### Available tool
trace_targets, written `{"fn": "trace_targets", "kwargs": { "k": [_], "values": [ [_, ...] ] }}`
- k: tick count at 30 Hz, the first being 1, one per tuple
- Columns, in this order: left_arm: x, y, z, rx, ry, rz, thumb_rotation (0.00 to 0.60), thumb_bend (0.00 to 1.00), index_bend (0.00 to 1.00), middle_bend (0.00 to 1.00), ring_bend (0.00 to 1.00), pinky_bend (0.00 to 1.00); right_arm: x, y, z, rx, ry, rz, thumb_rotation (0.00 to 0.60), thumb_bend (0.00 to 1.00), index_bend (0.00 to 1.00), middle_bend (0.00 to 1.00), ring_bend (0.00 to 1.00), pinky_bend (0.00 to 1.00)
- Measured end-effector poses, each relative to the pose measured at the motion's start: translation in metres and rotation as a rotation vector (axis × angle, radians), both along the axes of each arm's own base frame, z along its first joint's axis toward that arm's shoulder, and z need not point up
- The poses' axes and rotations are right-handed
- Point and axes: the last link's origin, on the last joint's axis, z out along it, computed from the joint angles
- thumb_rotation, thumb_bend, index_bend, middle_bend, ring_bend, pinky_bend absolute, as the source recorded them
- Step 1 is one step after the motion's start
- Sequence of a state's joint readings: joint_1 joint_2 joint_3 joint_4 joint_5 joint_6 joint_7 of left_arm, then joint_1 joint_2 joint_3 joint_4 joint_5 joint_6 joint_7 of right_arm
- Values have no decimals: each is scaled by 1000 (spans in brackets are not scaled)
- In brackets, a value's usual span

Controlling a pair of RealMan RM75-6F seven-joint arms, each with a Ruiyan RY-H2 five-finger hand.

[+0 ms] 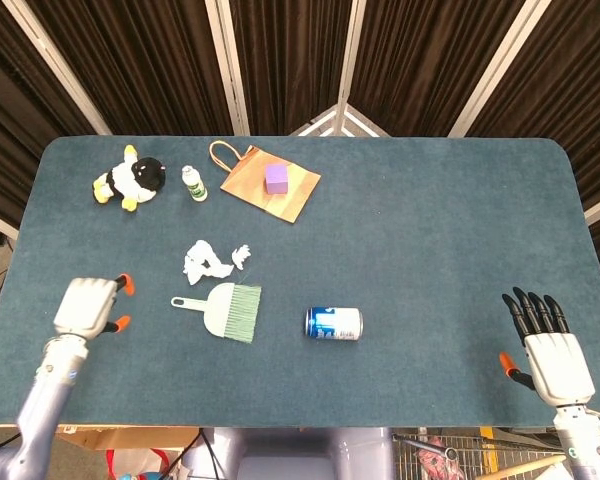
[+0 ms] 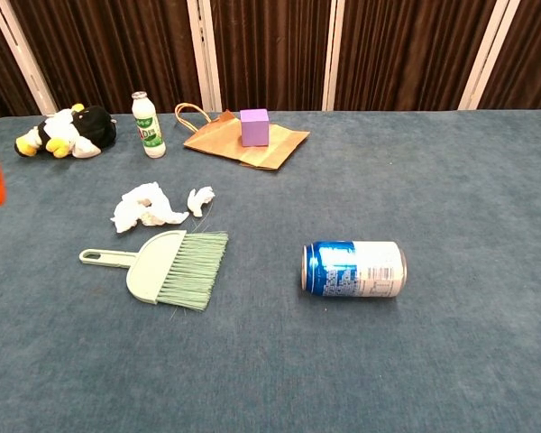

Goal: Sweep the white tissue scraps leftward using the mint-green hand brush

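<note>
Sweeping is not yet starting, judging by how things are lying. Left robot hand [image 1: 86,305] is hovering over the desk [image 1: 430,230] just left of the brush [image 1: 223,309], holding nothing; seen from above it is showing mostly its back with orange tips poking out on the right, so I cannot tell whether the fingers are spread or curled. Chest view is catching only one orange tip at the left edge. Right robot hand [image 1: 550,350] is sitting at the near right corner, well apart from everything, fingers spread and empty.

Brush is lying flat and untouched, handle pointing left toward the left robot hand, bristles fanning right. Scraps [image 1: 213,259] are sitting just beyond the brush, near its head: one bigger crumpled wad plus a smaller piece to its right, bunched together, not touching the bristles as far as I can tell.

Remaining, as I read it: reach the handle, grip it, lift, place bristles right of the scraps, drag left. So basically the whole task is still ahead.

Other stuff: can [image 1: 333,323] is lying on its side right of the brush; bag [image 1: 265,185] with cube [image 1: 276,177] on it, bottle [image 1: 193,183] and plush [image 1: 130,179] are sitting along the far side, clear of the sweep path.
</note>
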State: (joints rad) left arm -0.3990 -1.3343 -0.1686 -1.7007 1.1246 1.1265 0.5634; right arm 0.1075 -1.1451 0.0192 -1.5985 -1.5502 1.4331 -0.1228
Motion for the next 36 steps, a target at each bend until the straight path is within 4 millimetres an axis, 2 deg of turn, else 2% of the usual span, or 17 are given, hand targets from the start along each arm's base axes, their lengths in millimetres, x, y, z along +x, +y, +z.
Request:
{"fn": "trace_targets", "kwargs": {
  "k": [4,14,32,36],
  "values": [
    [12,11,-21,-32,14,18,600,347,405,1000,1000,1000,0,0,1,-2,-6,-2,600,322,0,0,0,0],
    [29,27,-61,-102,31,68,600,399,414,1000,1000,1000,-1,0,1,0,-18,-10,600,323,0,0,0,0],
    [42,35,-98,-127,26,73,600,452,436,1000,1000,1000,0,0,1,1,-32,-14,600,322,0,0,0,0],
    [44,36,-106,-134,27,70,600,488,462,1000,1000,1000,-1,0,1,1,-32,-16,600,323,0,0,0,0]
  ]
}}
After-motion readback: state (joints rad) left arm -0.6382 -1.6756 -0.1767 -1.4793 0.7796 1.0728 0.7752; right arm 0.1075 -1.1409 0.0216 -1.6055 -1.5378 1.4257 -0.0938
